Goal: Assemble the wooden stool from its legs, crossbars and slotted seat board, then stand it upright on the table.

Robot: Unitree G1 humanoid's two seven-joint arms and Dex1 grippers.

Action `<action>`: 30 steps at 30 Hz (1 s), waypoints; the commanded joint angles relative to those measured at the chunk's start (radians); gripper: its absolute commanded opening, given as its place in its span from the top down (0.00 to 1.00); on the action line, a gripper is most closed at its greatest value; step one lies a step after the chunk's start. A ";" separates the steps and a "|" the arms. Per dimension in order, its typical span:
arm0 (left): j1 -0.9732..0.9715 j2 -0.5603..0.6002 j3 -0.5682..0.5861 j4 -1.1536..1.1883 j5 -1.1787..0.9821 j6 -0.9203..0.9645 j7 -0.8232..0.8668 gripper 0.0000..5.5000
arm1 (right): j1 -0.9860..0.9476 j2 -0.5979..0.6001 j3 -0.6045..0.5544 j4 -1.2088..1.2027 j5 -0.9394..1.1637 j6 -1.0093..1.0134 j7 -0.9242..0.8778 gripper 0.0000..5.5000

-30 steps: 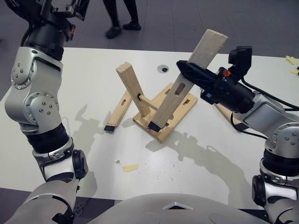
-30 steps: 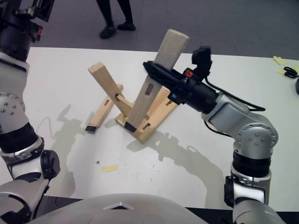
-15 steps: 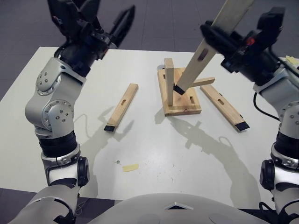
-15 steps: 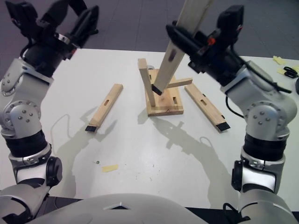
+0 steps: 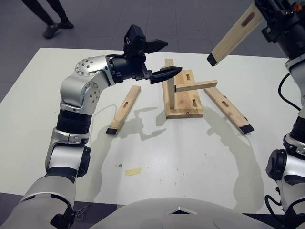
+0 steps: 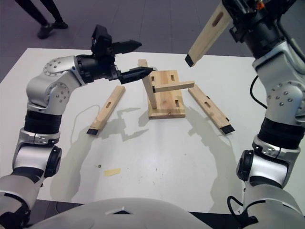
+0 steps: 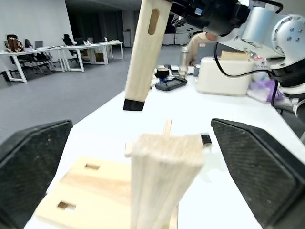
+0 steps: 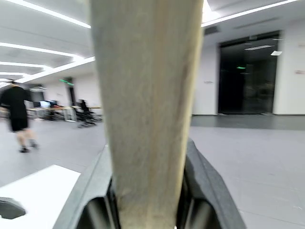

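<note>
The slotted seat board (image 5: 187, 102) lies flat mid-table. One wooden leg (image 5: 167, 88) stands upright in it, and a crossbar (image 5: 196, 86) juts sideways from that leg. My left gripper (image 5: 162, 59) is open, level with the leg's top and just left of it. In the left wrist view its pads (image 7: 35, 167) flank the leg top (image 7: 162, 176). My right gripper (image 6: 238, 16) is raised high at the far right, shut on a second leg (image 5: 234, 33) that hangs tilted in the air. That held leg (image 8: 147, 109) runs between its fingers (image 8: 205, 191).
Two loose slotted legs lie flat on the white table (image 5: 200, 162). One leg (image 5: 124, 109) is left of the seat board and the other leg (image 5: 228, 109) is to its right. A yellow tape scrap (image 5: 133, 171) lies near the front edge.
My left gripper has swung down and right, from high above the table to beside the upright leg's top. My right gripper has lifted its leg up and right, away from the seat board.
</note>
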 commanded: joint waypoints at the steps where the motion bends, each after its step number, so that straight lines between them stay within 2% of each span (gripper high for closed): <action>1: -0.048 0.008 -0.034 0.073 0.013 0.027 -0.129 0.02 | 0.107 0.057 -0.003 -0.027 -0.088 -0.042 -0.047 0.81; 12: -0.128 -0.075 -0.076 0.190 0.097 -0.010 -0.231 0.02 | 0.189 0.122 -0.024 -0.068 -0.180 -0.065 -0.073 0.81; 22: -0.107 -0.070 -0.070 0.176 0.117 0.009 -0.268 0.02 | 0.248 0.162 -0.036 -0.124 -0.230 -0.070 -0.094 0.81; 30: -0.091 -0.061 -0.057 0.155 0.119 0.021 -0.259 0.02 | 0.225 0.184 -0.018 -0.108 -0.244 -0.067 -0.082 0.81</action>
